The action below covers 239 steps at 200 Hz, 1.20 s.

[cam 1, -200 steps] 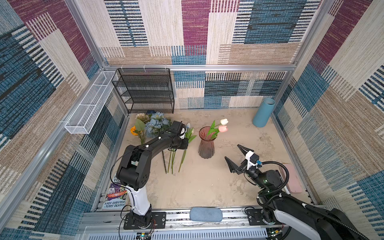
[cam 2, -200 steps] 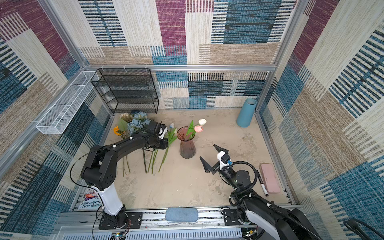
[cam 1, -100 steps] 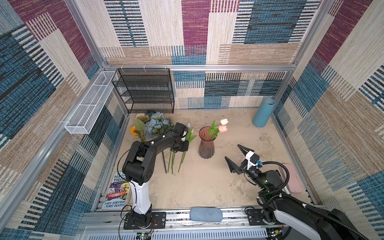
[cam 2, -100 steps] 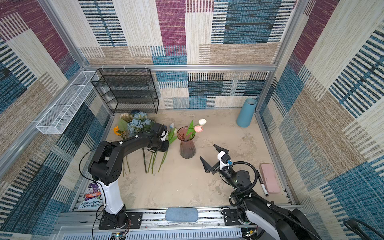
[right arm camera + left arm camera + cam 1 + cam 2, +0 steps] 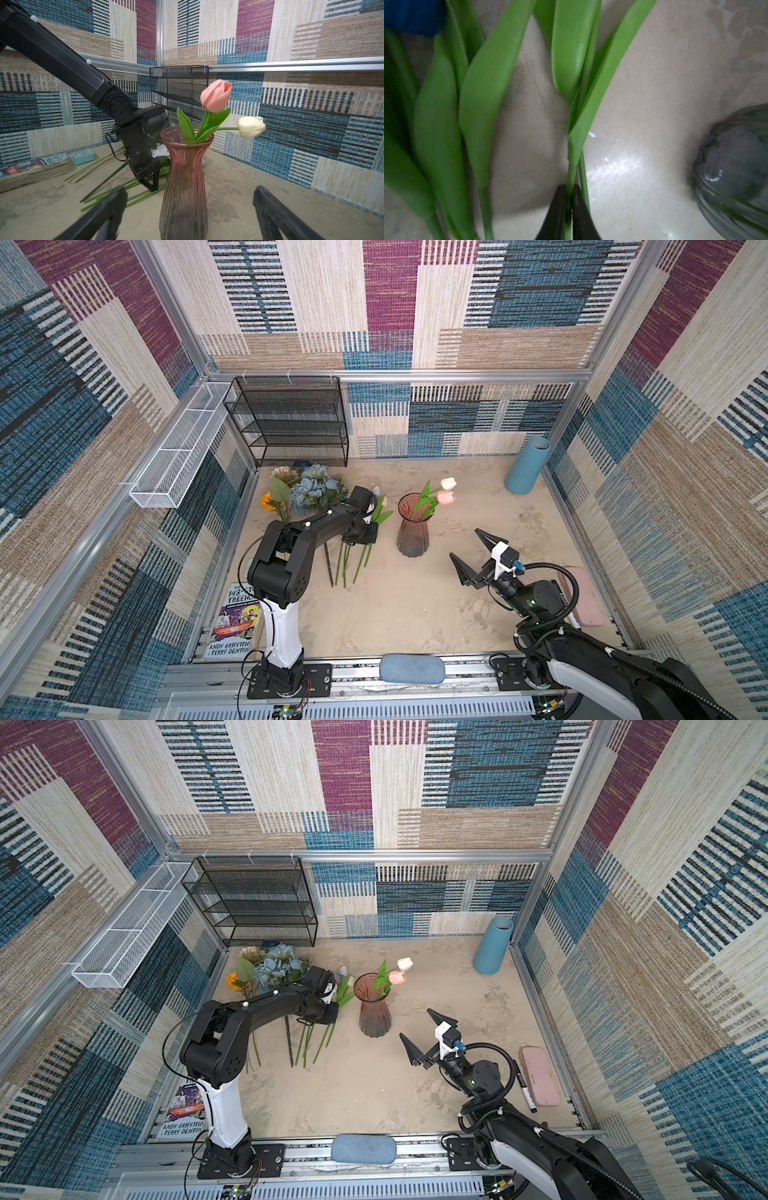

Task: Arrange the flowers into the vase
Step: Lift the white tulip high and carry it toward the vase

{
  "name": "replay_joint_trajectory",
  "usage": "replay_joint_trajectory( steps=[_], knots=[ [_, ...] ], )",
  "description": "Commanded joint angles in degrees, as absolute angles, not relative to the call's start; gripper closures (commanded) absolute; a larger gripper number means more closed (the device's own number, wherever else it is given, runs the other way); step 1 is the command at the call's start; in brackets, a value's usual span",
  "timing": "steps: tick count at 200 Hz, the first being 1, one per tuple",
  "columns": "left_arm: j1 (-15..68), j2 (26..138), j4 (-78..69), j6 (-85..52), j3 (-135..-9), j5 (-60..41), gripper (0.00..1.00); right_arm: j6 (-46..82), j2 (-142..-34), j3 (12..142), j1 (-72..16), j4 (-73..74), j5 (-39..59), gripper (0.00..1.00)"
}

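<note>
Patchwork woven panels in blue, plum and beige wall in a sandy beige worktop (image 5: 415,614). Near its middle a ribbed pink glass vase (image 5: 412,526) stands upright. It holds a pink tulip (image 5: 446,497) and a white tulip (image 5: 448,482), both leaning over the rim toward the right.

The other flowers (image 5: 324,493) lie flat on the worktop to the left of the vase. A dusty-blue bunch (image 5: 311,489), an orange bloom (image 5: 267,501) and a beige bloom (image 5: 284,475) sit toward the back-left corner. Long green tulip stems (image 5: 345,568) run from there toward the front edge.

The left claw (image 5: 569,193) is down among those tulips, near the vase but apart from it. The left wrist view shows its two black fingers pressed together on one thin green stem (image 5: 571,174), just below a leaf. A second stem lies close alongside, outside the pinch. Broad green leaves fill much of the left half of that view, and the vase's base shows at its edge.

The right claw (image 5: 464,548) hovers to the front right of the vase, fingers spread wide, holding nothing. In the right wrist view the vase appears between its fingertips, farther off and untouched.

A black mesh rack (image 5: 291,418) stands against the back wall and a blue cylinder (image 5: 527,466) in the back-right corner. A white wire basket (image 5: 178,448) hangs on the left wall. A book (image 5: 232,622) lies by the left arm's base, and a pink case (image 5: 582,597) lies at the right edge.
</note>
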<state>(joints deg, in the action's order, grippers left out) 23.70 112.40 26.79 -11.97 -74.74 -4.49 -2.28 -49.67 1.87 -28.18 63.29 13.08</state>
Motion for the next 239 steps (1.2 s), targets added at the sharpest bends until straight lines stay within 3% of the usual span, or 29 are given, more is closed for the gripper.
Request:
replay_joint_trajectory(
  steps=[1,60,132,195,239],
  knots=[
    [23.6,112.9,26.9,-11.4,-75.1,-3.3,0.93,-2.3,-49.6,2.3,-28.2,64.7,13.4,0.02],
    [23.8,106.5,29.3,-12.5,-75.5,-2.2,1.00,-2.2,-49.7,2.2,-28.2,64.8,13.3,0.02],
    [25.2,94.9,27.6,-10.2,-74.1,-1.8,1.00,-2.0,-49.1,2.1,-28.2,64.8,13.1,0.02],
    [29.1,71.0,-12.3,-5.7,-57.0,-4.1,1.00,-1.8,-48.9,1.7,-28.2,65.5,12.9,0.02],
    [33.0,71.8,-33.6,-3.6,-57.2,-15.7,1.00,-1.8,-49.9,1.7,-28.2,66.3,13.1,0.02]
  ],
)
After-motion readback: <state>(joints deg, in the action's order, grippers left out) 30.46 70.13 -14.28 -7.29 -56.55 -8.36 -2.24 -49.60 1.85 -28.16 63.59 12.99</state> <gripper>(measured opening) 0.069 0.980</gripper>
